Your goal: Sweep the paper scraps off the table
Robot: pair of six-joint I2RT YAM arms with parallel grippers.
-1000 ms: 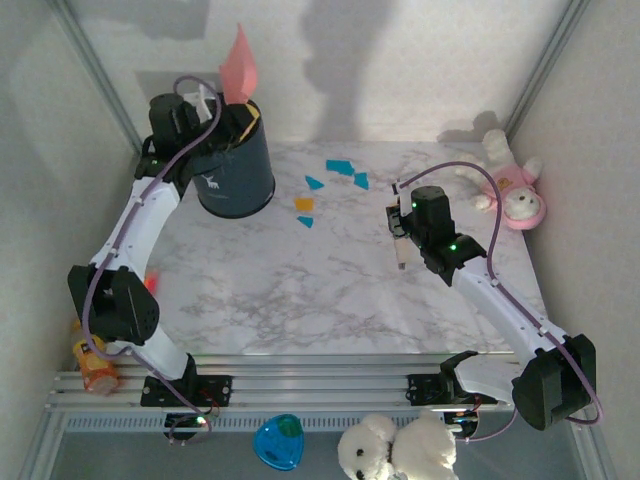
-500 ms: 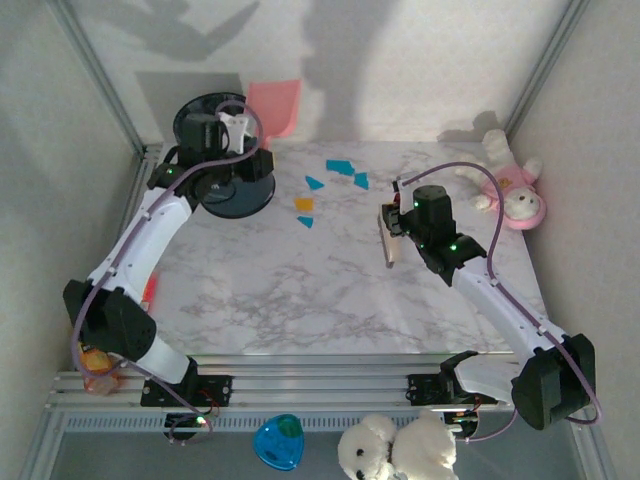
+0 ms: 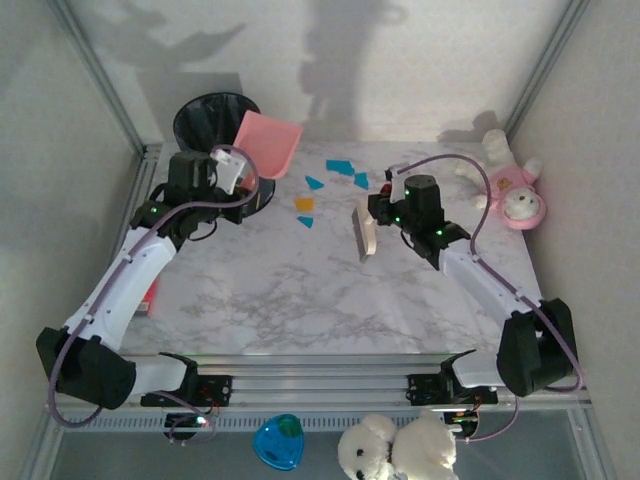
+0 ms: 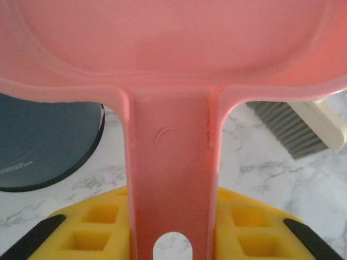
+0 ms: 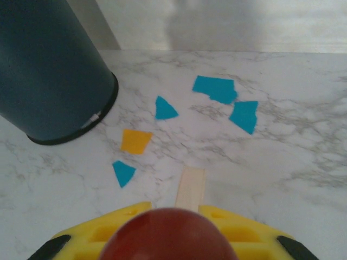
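Paper scraps (image 3: 340, 167), between left jaws (gripping dustpan (image 3: 268, 143)) and right jaws, gripping brush (image 3: 365, 232)

Teal-blue and orange-yellow paper scraps (image 5: 214, 88), a white, grey-veined table (image 3: 300, 290), a pink dustpan (image 3: 265, 145), a dark blue bin (image 5: 49, 70) and a cream, grey-bristled brush (image 4: 287, 127) are being shown.

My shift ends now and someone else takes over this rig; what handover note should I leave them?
The left gripper is shut on the pink dustpan handle, pan held by the bin, looking empty.
The right gripper is shut on the brush, right of the scraps.
Five paper scraps in view, four teal, one orange, lie loose on the table.
Done: both tools in hand.
Left: sweep those five into the pan, tip them into the bin.
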